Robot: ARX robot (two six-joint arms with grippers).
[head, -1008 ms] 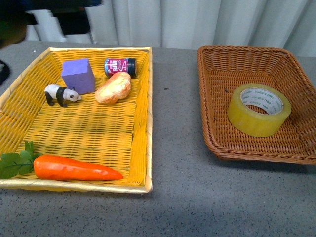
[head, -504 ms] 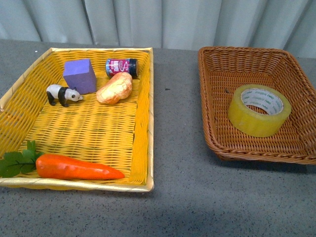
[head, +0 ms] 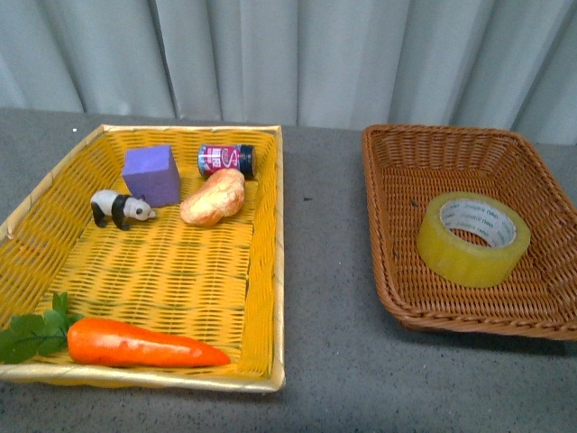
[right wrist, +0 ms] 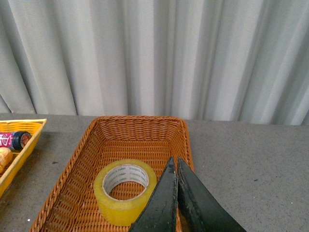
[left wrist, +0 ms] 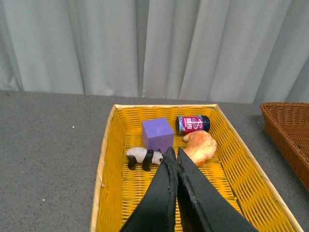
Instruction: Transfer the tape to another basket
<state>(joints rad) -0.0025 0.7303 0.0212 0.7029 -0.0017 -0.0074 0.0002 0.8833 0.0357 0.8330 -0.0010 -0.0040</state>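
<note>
Lying in the basket (right wrist: 91,183), tape (right wrist: 125,191) seemingly well away from right gripper (right wrist: 174,166).

Grey tabletop (head: 325,271), w/ a fine speckled, slightly rough-looking surface, fills the lower part of the front view and runs back to a straight far edge. Behind it hangs a pale grey-white curtain (head: 297,54) in vertical pleats, covering the whole backdrop (no wall or window shows past it). Same curtain and tabletop appear in both wrist views. Light is soft and even; only faint shadows on the tabletop, esp. toward the near edge.
</note>
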